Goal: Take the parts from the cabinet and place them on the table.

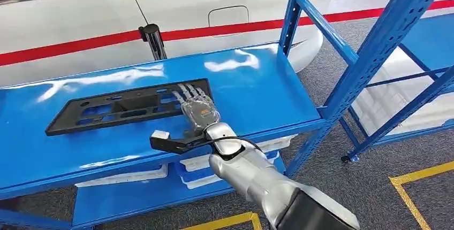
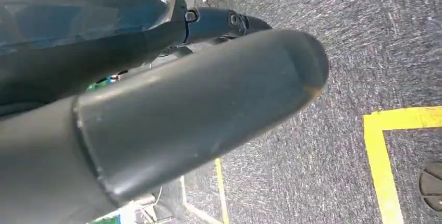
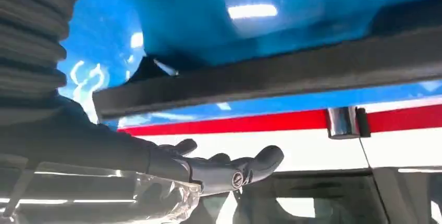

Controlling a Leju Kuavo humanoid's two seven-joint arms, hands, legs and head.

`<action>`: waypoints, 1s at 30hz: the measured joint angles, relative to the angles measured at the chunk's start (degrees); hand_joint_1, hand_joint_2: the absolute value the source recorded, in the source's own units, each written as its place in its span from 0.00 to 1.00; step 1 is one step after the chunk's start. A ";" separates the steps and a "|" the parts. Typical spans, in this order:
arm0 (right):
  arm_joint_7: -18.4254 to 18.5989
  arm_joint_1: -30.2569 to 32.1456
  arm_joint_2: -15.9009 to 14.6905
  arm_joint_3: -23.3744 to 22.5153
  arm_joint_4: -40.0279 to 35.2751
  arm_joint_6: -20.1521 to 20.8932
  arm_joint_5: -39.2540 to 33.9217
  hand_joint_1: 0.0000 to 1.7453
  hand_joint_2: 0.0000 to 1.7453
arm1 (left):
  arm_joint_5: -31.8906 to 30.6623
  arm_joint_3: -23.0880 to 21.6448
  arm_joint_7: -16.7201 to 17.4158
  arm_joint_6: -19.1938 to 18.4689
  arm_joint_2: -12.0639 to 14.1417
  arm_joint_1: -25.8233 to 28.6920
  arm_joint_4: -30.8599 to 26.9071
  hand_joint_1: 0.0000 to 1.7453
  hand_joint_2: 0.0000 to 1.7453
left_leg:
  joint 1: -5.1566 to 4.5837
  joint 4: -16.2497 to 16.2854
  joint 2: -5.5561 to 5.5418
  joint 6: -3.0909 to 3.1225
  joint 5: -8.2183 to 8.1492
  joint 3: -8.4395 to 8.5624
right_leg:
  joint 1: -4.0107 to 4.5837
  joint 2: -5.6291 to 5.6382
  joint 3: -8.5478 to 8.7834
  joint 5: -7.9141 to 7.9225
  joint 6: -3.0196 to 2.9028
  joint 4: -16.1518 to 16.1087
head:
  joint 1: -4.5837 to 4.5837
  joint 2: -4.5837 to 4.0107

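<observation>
Right hand (image 1: 197, 109) flat, fingers apart, on black part (image 1: 120, 106) atop blue shelf (image 1: 257, 88); left hand's state unclear.

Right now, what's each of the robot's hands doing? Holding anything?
Right hand: open, fingers spread flat on the end of the black part on the blue shelf, not gripping it.
Left hand: hangs over the floor; cannot be told.

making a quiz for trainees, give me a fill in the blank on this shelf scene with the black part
1. The long black part lies flat on the ____ shelf.
2. The right hand reaches over the part's ____ end as seen from the head view.
3. Behind the shelf stands a white car with a ____ barrier belt in front of it.

Missing words: blue; right; red
</observation>
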 joint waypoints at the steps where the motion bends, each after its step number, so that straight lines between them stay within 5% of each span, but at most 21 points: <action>1: 0.00 -0.16 0.02 -0.63 -0.28 0.55 1.49 0.00 1.00 | -0.28 0.00 0.00 -0.11 0.00 -0.01 0.00 0.00 0.00 | 0.00 0.00 0.00 0.00 0.00 0.00 | 0.00 0.00 0.00 0.00 0.00 0.00 | 0.00 0.00; 3: 0.00 -0.33 0.07 -1.90 -1.03 1.88 3.36 0.02 1.00 | -0.50 0.00 -0.11 -0.26 0.00 -0.04 0.00 0.00 0.00 | 0.00 0.00 0.00 0.00 -0.02 -0.01 | 0.00 0.00 -0.01 -0.01 0.00 0.00 | -0.02 0.00; 4: 0.00 -0.41 0.07 -2.29 -1.31 2.51 3.80 0.67 1.00 | -0.59 0.00 -0.22 -0.37 0.00 -0.05 0.00 0.00 0.00 | 0.00 0.00 -0.01 0.00 -0.03 -0.02 | 0.00 -0.01 -0.01 -0.02 0.00 0.00 | -0.02 0.00; 5: 0.00 -0.42 0.07 -2.64 -1.51 3.08 4.10 0.93 1.00 | -0.76 -0.02 -0.44 -0.50 0.00 -0.05 0.00 0.00 0.00 | 0.00 0.00 -0.01 0.00 -0.03 -0.02 | 0.00 -0.01 -0.01 -0.02 0.01 0.00 | 0.00 0.00; 6: 0.00 -0.41 0.09 -2.82 -1.68 3.48 4.28 0.97 1.00 | -1.03 -0.04 -0.55 -0.55 0.00 -0.05 0.00 0.00 0.00 | 0.00 0.00 -0.01 0.00 -0.03 -0.03 | 0.00 -0.01 -0.01 -0.02 0.01 -0.01 | -0.02 0.00; 30: 0.63 0.60 0.07 -4.67 -1.84 3.57 12.64 0.99 1.00 | -2.25 -0.61 -0.59 -0.44 0.00 -0.15 0.00 0.00 0.00 | -0.02 0.00 -0.01 0.00 -0.03 0.05 | -0.01 -0.01 0.06 -0.03 0.01 -0.01 | -0.02 0.00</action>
